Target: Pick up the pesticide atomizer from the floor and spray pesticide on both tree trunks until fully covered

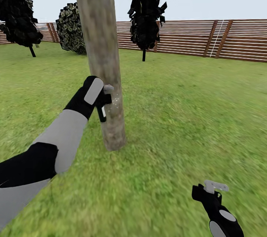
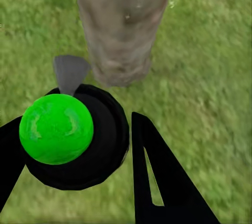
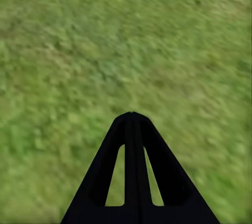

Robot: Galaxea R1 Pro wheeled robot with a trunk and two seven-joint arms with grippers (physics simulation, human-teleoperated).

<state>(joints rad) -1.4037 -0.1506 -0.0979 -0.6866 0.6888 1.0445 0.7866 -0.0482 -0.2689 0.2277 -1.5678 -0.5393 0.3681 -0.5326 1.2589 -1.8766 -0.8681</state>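
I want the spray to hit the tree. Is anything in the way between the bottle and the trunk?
Nothing visible. The left gripper holds the pesticide atomizer right beside the tree trunk, with only air and a few white specks between them.

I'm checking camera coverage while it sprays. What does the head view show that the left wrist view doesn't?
Head view alone: the wooden fence, dark bushes, the sky, the left arm, and the right claw low over the lawn. Left wrist view alone: the green ball on top of the pesticide atomizer. Both: the tree trunk with white pesticide specks, the atomizer in the left claw, and grass.
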